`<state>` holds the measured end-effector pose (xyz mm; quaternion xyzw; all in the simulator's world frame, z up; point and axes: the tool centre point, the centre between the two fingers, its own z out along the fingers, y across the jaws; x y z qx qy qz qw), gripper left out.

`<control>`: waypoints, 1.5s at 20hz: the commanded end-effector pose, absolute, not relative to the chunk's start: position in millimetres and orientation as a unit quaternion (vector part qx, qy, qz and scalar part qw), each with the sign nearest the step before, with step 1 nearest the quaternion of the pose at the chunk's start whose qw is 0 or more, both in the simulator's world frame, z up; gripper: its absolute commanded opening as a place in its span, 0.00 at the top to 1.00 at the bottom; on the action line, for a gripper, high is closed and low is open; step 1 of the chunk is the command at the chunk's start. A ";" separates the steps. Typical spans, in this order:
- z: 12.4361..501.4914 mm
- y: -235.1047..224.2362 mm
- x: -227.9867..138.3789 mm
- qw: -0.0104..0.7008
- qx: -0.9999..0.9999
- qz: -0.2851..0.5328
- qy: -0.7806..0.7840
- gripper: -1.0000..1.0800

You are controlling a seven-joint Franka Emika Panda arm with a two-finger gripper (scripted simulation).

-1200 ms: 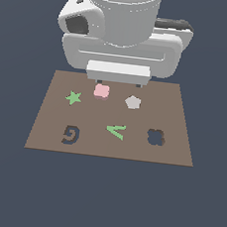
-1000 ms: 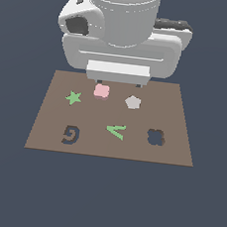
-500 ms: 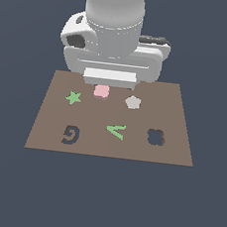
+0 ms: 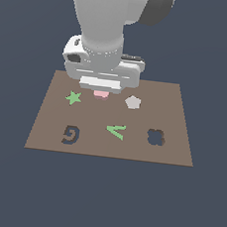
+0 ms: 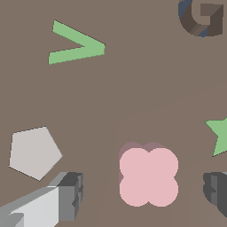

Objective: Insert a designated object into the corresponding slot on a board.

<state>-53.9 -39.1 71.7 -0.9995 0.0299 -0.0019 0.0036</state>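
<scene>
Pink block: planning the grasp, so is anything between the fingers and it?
Nothing visible. In the wrist view the pink block lies on bare board between the open fingers; the pentagon and star sit outside them.

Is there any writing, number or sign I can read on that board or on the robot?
No printed text anywhere.
">": a green piece lying on the board, shaped like that sign.
"9": a dark cutout in the board, only roughly that shape.
The arm shows no label or brand.
</scene>
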 end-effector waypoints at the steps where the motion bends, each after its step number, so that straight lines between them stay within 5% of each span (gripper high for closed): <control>1: 60.9 -43.9 -59.5 0.002 -1.000 -0.001 0.031 0.04; 20: 29.9 -49.0 -64.0 0.000 -0.999 0.000 0.032 0.04; 21: 29.9 -49.0 -64.0 0.000 -0.999 0.000 0.032 1.00; 30: 29.9 -49.0 -64.0 0.000 -0.999 0.000 0.032 1.00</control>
